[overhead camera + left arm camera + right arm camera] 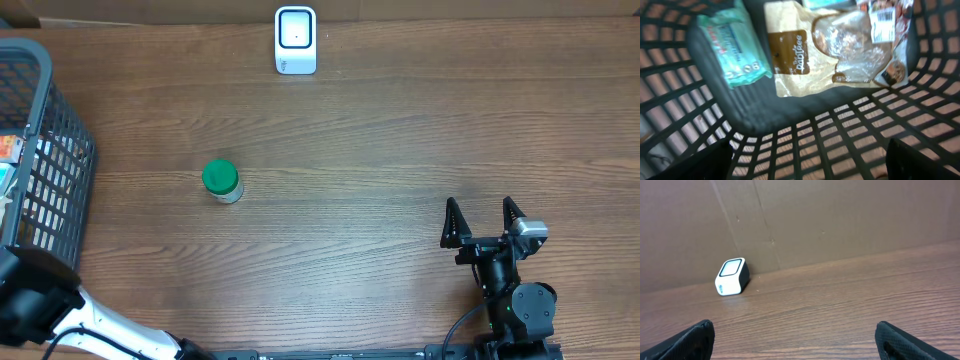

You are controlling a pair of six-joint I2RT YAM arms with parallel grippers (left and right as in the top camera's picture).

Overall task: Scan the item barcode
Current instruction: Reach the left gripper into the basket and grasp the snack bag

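The step in hand is judged to be the picking of an item out of the basket (pixel 62 165) at the left edge of the table (pixel 400 130). The left gripper (pixel 807 162) is being shown above the basket's inside, its jaws standing wide apart with nothing between them. The right gripper (pixel 480 215) is being shown low on the right of the table, its jaws fully spread and empty.

In the basket, a brown bag (pixel 790 55) with a clear window is lying flat, with a teal wipes packet (pixel 732 47) just beside it. A white barcode label (pixel 881 24) is being seen at the far side of the bag; whether it belongs to the bag or to the printed packet (pixel 892 72) next to it cannot be told.

For a good grasp, a raised edge of one flat packet would best be chosen, so that only one item is being lifted and the label is not being covered by the jaws.

The basket's lattice wall is standing close around the jaws and could be struck. The scanner (pixel 296 40) is well apart at the far edge of the table, and a green-lidded jar (pixel 222 181) is standing upright between it and the basket, near the likely path.
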